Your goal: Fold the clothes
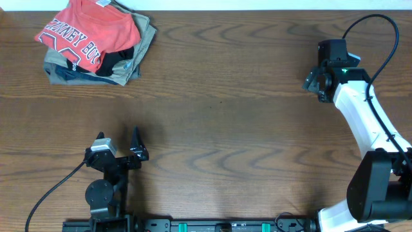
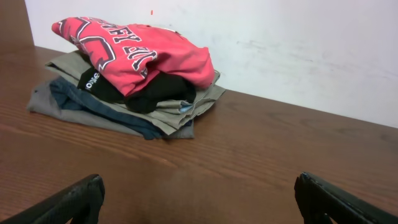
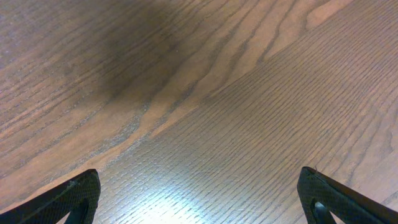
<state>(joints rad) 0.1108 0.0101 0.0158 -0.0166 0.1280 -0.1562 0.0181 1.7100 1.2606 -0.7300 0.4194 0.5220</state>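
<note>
Folding seemingly done: T-shirt (image 1: 87, 35) lying loosely folded atop stack (image 1: 64, 72) at far-left table (image 1: 225, 129) corner. Left gripper (image 1: 119, 142) wide open, empty, near front edge, well apart from stack. Right gripper (image 1: 313, 80) likewise open, empty, over bare table. Next, at most: squaring rumpled edges, pinching T-shirt only.

A robot lab: wood-grain table (image 1: 225, 96), plain white wall (image 2: 280, 43).

White right arm (image 1: 360, 106), apparently black left claw (image 1: 118, 142)
</note>
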